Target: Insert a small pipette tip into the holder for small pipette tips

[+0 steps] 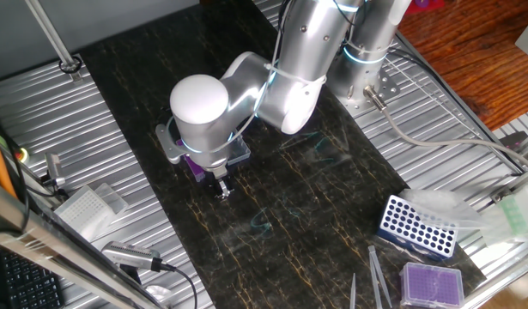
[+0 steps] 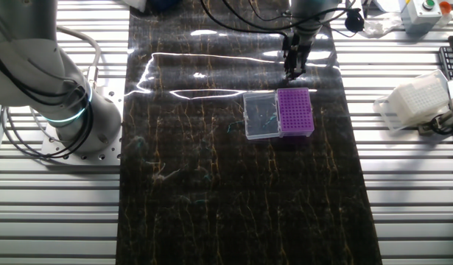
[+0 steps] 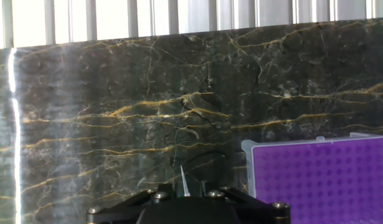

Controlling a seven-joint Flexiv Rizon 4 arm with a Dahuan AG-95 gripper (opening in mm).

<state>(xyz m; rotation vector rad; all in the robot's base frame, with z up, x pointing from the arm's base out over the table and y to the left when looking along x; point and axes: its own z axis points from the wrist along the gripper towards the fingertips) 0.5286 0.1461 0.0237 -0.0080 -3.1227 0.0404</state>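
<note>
The pincer (image 3: 184, 186) gripped the tip (image 3: 182, 176), hovering over the bench (image 3: 147, 112) beside the holder (image 3: 322, 177) at four o'clock, seemingly mid-carry; next it needed aligning above a hole.

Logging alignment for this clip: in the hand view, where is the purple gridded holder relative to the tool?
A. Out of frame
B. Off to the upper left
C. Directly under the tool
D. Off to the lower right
D: the purple gridded holder fills the lower right corner, while the tool sits at bottom centre over bare dark marbled mat.
</note>
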